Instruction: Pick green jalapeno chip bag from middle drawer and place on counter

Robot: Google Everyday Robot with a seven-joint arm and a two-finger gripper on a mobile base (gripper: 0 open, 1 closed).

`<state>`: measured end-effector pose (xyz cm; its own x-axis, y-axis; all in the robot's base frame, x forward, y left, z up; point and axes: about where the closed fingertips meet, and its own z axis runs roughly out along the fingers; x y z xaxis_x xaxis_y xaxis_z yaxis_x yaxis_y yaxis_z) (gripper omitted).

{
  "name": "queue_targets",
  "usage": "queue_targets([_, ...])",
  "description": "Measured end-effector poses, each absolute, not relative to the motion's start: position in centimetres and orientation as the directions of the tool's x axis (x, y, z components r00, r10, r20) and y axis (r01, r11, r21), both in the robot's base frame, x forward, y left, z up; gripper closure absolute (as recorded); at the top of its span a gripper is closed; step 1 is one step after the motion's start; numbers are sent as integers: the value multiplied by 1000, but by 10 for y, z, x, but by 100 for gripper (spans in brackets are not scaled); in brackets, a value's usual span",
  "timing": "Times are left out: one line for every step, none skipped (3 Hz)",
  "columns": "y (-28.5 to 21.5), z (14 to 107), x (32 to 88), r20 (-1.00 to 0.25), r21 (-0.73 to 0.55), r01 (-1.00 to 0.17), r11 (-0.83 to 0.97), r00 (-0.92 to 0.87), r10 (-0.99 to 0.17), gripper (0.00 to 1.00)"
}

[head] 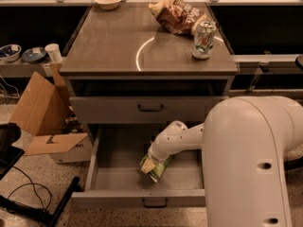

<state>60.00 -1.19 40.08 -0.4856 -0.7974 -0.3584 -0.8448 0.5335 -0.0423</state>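
The middle drawer (113, 174) is pulled open, with its narrow front panel and dark handle (155, 203) nearest me. The green jalapeno chip bag (161, 171) lies on the drawer's tray, near the centre. My gripper (149, 166) reaches down into the drawer from the right on its white arm and sits on the bag's left end, touching it. The arm's wrist hides part of the bag. The counter (118, 46) is the glossy grey-brown slab above, with a bright curved reflection.
A brown chip bag (175, 15) and a silver-green soda can (203, 39) stand on the counter's back right, and a white bowl (108, 0) at its back edge. The upper drawer (150, 109) is closed. An open cardboard box (40, 110) and a dark stand with cables sit on the floor to the left.
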Motion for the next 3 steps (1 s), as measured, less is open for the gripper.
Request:
queue_targets([-12, 401, 600, -358, -42, -845, 533, -486, -797, 49])
queue_targets([-12, 401, 600, -358, -42, -845, 533, -486, -797, 72])
queue_targets([-12, 401, 600, -358, -42, -845, 533, -486, -797, 95])
